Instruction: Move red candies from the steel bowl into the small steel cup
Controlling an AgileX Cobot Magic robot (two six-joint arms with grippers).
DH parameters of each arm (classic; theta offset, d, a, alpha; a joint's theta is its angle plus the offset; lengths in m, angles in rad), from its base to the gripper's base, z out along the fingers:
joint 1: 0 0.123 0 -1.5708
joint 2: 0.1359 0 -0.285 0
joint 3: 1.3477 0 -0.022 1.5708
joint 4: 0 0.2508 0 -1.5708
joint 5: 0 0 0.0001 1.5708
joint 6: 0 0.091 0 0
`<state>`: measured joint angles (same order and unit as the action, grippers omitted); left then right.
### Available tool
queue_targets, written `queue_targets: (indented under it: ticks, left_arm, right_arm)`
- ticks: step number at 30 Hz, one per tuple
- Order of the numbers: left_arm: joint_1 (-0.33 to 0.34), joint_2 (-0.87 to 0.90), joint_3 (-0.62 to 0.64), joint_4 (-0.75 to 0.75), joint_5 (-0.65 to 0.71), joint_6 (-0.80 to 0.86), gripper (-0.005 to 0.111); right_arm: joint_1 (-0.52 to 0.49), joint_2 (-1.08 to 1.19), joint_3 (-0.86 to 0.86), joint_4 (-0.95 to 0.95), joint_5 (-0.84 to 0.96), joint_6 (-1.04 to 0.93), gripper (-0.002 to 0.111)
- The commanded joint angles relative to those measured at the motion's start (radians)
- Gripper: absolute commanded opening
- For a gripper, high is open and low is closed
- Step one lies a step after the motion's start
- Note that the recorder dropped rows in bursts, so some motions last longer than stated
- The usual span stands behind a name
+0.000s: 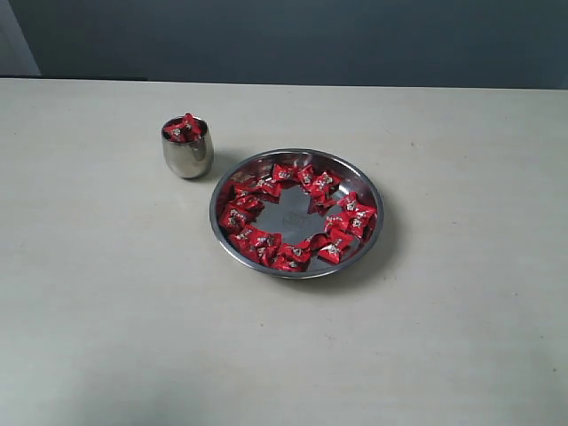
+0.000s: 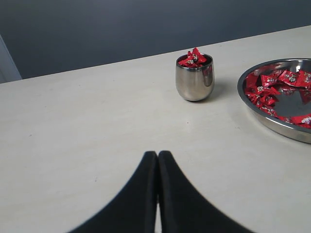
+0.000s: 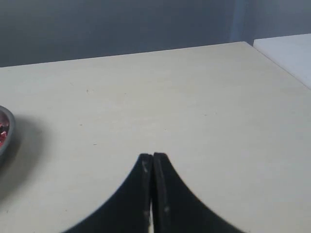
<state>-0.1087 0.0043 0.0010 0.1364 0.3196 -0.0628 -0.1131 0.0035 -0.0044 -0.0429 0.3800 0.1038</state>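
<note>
looks like a lab test bench: a pale tabletop (image 1: 89, 337) against a plain dark grey wall (image 1: 311, 35).

Table (image 1: 98, 319): pale cream top, matte, filling most of every view, a few faint specks.
Wall (image 1: 311, 40): dark blue-grey, plain, right behind the table's far edge.
Pale panel (image 1: 13, 40): light strip at the exterior view's upper left, against the wall.
White surface (image 3: 286, 53): just past the table's edge, right wrist view.

Only the small steel cup (image 1: 186, 158) and the steel bowl (image 1: 293, 217) just right of it obstruct me; the surface (image 1: 444, 355) elsewhere lies open.
</note>
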Motion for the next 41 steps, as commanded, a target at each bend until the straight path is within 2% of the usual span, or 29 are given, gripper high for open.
queue_targets:
  ticks: [1,41]
  left_arm:
    - [-0.003,-0.004,-0.001,-0.001,-0.009,-0.005,0.0]
    - [-0.003,-0.004,-0.001,-0.001,-0.009,-0.005,0.0]
  right_arm:
    - [-0.006,-0.003,0.004,0.066,-0.013,-0.021,0.0]
    - [-0.006,-0.003,0.004,0.082,-0.016,-0.021,0.0]
